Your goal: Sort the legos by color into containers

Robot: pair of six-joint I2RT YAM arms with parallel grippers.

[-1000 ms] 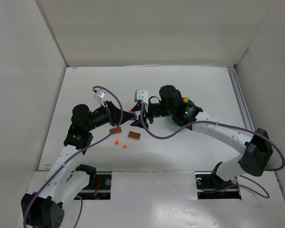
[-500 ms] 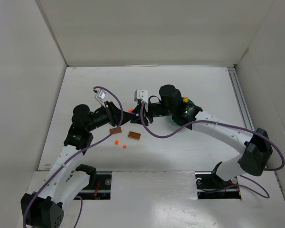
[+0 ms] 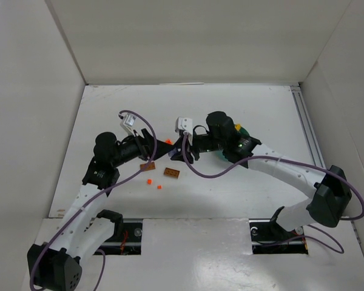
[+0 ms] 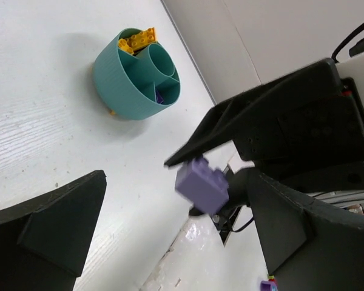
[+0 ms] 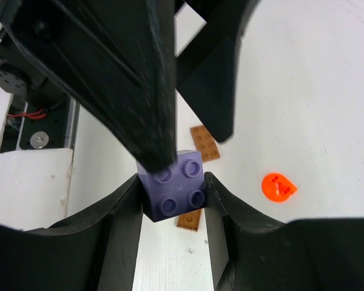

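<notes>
A purple lego brick [image 5: 173, 191] hangs above the table with my right gripper [image 5: 173, 195] shut on its sides. My left gripper [image 4: 176, 224] stands open around the same brick [image 4: 201, 185], its fingers [image 5: 127, 79] spread apart and off it. In the top view both grippers meet at mid-table, the left [image 3: 153, 147] and the right [image 3: 179, 151]. The teal tub [image 4: 133, 79] with its wedge containers holds yellow bricks [image 4: 138, 41] and a purple one [image 4: 159, 96]. Two brownish-orange plates [image 3: 147, 166] [image 3: 171, 173] and small red-orange bits [image 3: 149, 181] lie on the table.
The right arm covers most of the tub [image 3: 241, 129] in the top view. Another red-orange piece [image 3: 168, 142] lies just behind the grippers. White walls close in the table on the left, the back and the right.
My left gripper has opened wide and let go of the purple brick. The right gripper closed on it and has shifted slightly right.
</notes>
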